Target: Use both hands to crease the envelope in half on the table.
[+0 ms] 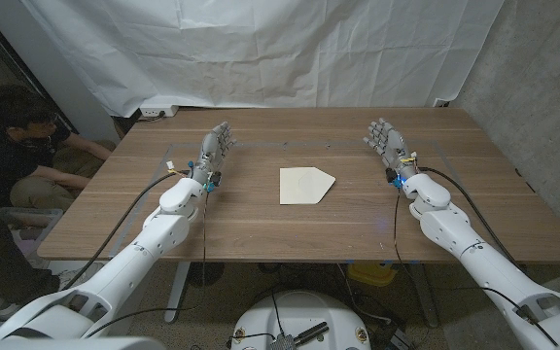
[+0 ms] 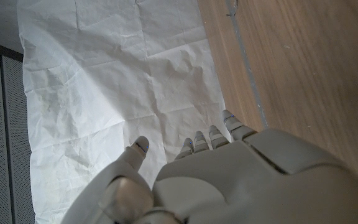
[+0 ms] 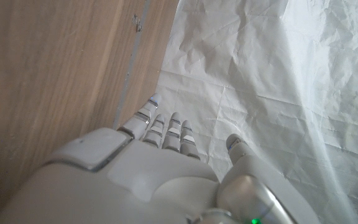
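A flat white paper envelope [image 1: 305, 186], its pointed flap turned toward the robot's right, lies near the middle of the brown wooden table [image 1: 261, 233], between the two arms and well apart from both. The left robot hand [image 1: 215, 148] is raised over the table to the envelope's left, fingers apart and reaching away from the robot, holding nothing; in the left wrist view the same left robot hand [image 2: 216, 180] shows its pale palm with the fingers [image 2: 199, 142] extended and slightly spread toward a creased white cloth backdrop [image 2: 123, 81] beyond the table's far edge. The right robot hand [image 1: 387, 142] mirrors it on the envelope's other side, likewise empty with its fingers spread; the right wrist view shows that right robot hand [image 3: 148, 174] open above the wood. A person in dark clothing [image 1: 13, 156] crouches on the floor beyond the table's left end.
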